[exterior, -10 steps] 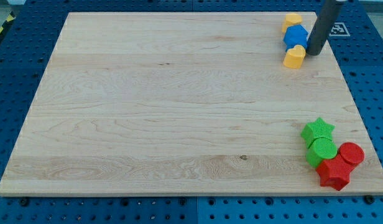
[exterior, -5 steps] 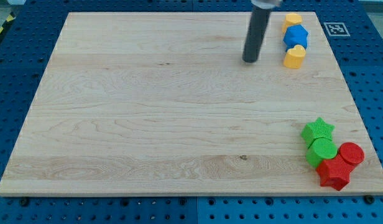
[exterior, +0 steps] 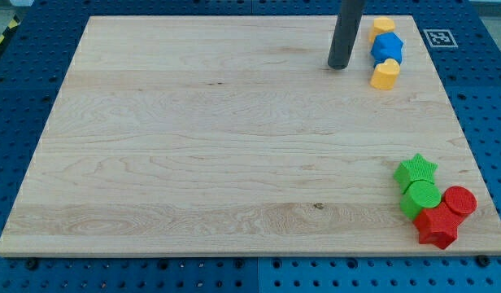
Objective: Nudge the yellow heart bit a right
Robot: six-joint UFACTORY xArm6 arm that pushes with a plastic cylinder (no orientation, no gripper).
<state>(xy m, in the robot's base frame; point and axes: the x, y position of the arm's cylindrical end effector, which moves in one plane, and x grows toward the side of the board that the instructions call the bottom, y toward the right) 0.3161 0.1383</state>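
Right now my tip (exterior: pixel 340 66) sits on the wooden board (exterior: pixel 218 146) near the view's top, to the view's left of a small column of 3 blocks, apart from all of them w/ a strip of bare wood between. No gripper on this rig, just the dark rod, so nothing to open or close. Yellow heart (exterior: pixel 385 75) is the lowest of that column, near the board's top right corner; my tip is a bit higher in the view than the heart and to its left, not touching. Blue block (exterior: pixel 388 47), roughly hexagonal, is directly above the heart and touching it; a yellow block (exterior: pixel 383 27), shape hard to tell, tops the column at the board's edge. Lower right corner: green star (exterior: pixel 416 170), green cylinder (exterior: pixel 421 198), red cylinder (exterior: pixel 459 200) and red star (exterior: pixel 437 227), bunched tight together, well apart from tip.
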